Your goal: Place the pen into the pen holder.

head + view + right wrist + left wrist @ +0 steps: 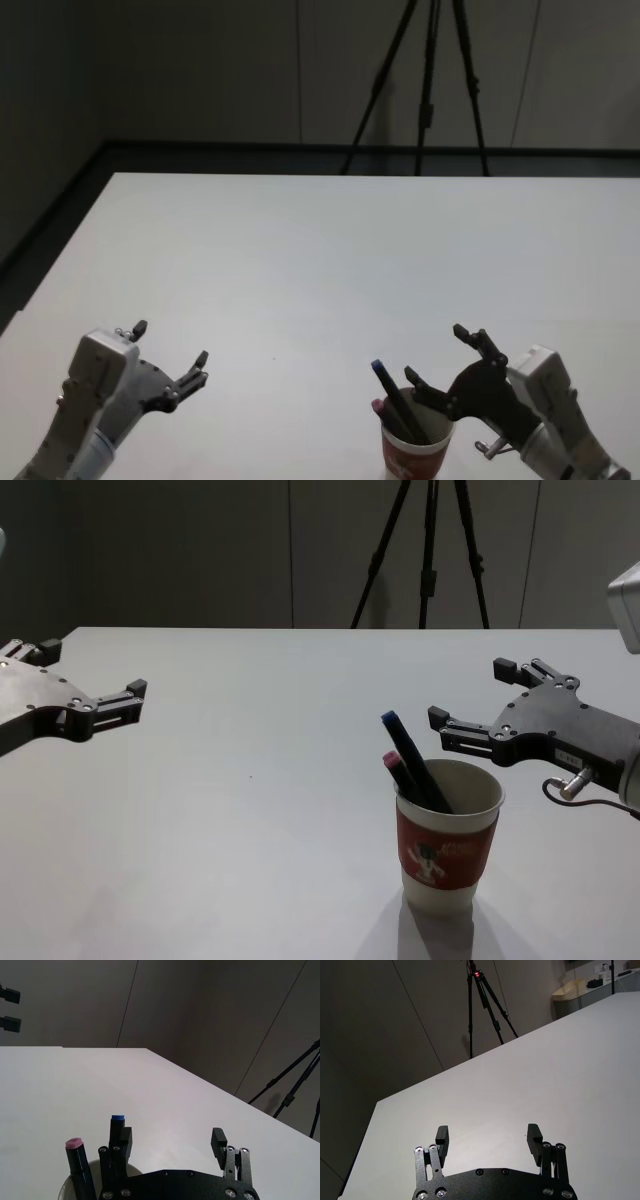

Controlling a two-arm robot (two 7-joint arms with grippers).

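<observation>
We see the white bench [250,710]. Right end effector [468,695] released beside pen holder [446,852] at near right; left end effector [92,673] released, well apart. Blue-capped pen [405,752] leans inside.

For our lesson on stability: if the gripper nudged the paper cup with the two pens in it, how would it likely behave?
The pen holder would probably tip or slide easily: it looks like a light paper cup, narrower at its base. Both pens, blue-capped and pink-capped, lean to one side above the rim, likely shifting weight that way. Its wall may dent if squeezed.
</observation>
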